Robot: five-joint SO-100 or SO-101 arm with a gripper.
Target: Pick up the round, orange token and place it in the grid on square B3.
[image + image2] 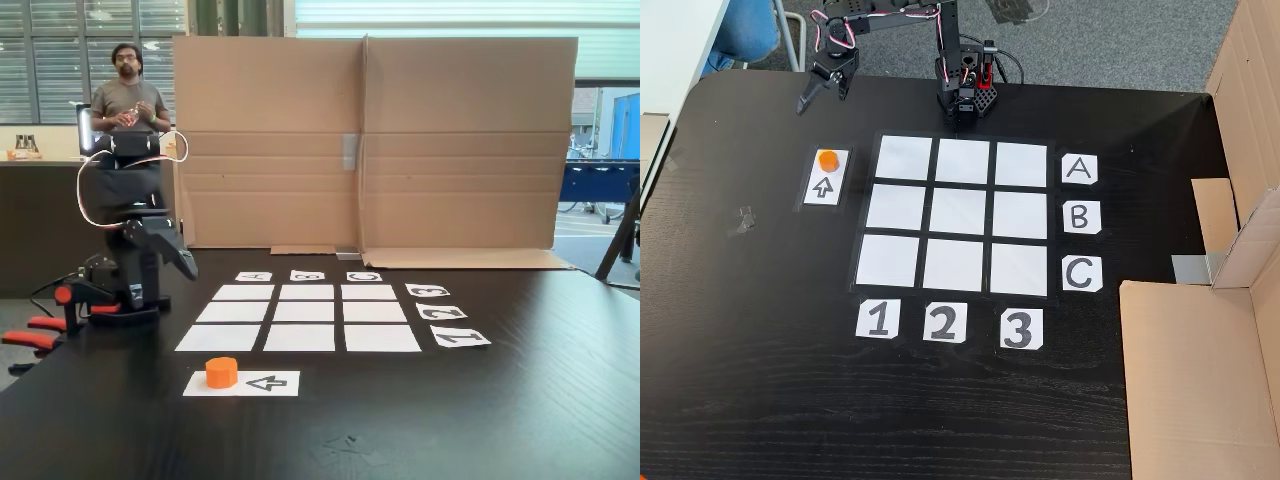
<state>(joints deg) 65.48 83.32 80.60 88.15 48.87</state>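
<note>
Your claw hangs above the desk near its far-left corner in the top-down fixed view, fingers pointing down and outward, holding nothing; whether the jaws are parted or closed cannot be told at this size. In the front fixed view you see the claw low at the left of the grid, tip angled down toward the desk, the arm folded over its base. Note the token: it sits on the upper end of the arrow card, just above the printed arrow, left of the grid in the top-down view and well apart from the claw. From the front, the token stands upright on the card's left end, arrow pointing at it. Your grid is nine white rectangles, all bare. Letter cards A, B, C run down the right side, number cards 1, 2, 3 along the bottom. Square B3, middle row, right column, lies just beside the B card. A cardboard screen stands behind the grid; a person stands beyond the arm.
</note>
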